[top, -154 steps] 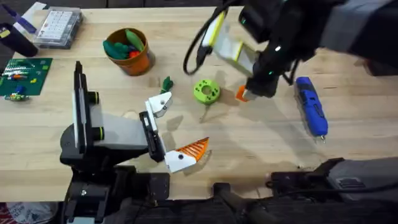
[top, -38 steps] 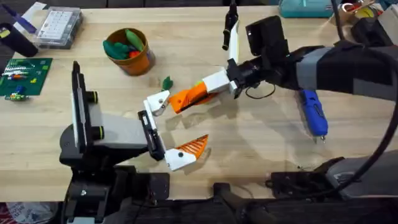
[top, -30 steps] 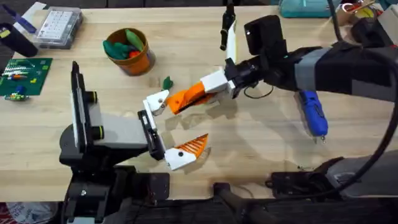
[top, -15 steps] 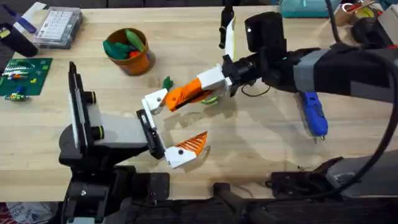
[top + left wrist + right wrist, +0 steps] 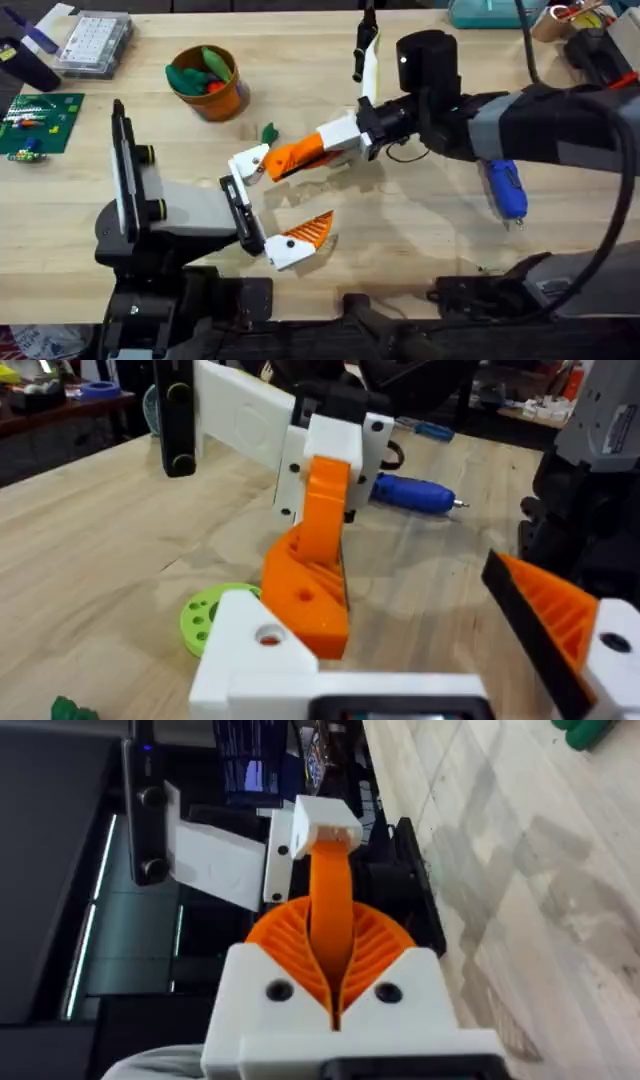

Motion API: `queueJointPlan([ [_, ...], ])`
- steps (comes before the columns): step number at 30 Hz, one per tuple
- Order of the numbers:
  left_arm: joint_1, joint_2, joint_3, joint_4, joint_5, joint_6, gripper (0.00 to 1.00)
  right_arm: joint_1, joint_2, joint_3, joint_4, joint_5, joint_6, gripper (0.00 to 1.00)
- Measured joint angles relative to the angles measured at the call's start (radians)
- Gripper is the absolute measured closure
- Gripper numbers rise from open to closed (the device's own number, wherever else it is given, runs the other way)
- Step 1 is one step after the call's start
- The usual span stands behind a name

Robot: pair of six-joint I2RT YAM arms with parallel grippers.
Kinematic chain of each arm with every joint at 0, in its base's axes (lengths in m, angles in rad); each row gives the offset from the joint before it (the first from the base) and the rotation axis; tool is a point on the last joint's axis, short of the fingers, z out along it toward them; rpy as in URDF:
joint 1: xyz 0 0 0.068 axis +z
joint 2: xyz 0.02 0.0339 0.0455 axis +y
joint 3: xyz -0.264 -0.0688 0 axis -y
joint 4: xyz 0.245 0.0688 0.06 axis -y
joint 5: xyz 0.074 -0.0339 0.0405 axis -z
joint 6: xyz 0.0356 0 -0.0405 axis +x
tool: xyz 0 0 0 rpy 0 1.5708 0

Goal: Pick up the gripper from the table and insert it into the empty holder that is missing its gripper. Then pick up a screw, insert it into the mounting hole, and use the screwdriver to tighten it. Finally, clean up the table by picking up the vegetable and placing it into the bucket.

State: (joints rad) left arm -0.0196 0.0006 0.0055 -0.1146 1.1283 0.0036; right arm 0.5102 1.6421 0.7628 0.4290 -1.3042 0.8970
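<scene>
Pads of my right end effector are clamped on the gripper, whose tip is between them; its orange base is at the holder on my left end effector, whose jaws stand wide apart. Behind my right arm, the screwdriver lies partly hidden on the bench. No readable writing.

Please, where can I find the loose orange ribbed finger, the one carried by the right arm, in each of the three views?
Overhead: the loose orange finger is mid-picture, between the right claw and the white holder.
Left wrist: the orange piece mid-picture.
Right wrist: mid-picture, gripped between the claw's orange pads.
Landmark: the blue screwdriver, right of it overhead, behind it in the left wrist view.
</scene>
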Motion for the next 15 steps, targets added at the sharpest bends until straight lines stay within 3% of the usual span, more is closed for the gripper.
queueJointPlan([
  [2,0.000,0.000,0.000,0.001,-0.004,-0.002,0.011,0.005,0.009,0.000,0.026,0.001,0.015,0.994],
  [8,0.013,0.000,0.000,0.006,-0.042,-0.008,0.011,0.028,0.102,-0.008,0.313,-0.013,0.164,0.994],
  [15,0.008,0.000,0.001,0.002,-0.017,-0.008,0.011,0.065,0.115,-0.008,0.358,0.006,0.280,0.994],
])
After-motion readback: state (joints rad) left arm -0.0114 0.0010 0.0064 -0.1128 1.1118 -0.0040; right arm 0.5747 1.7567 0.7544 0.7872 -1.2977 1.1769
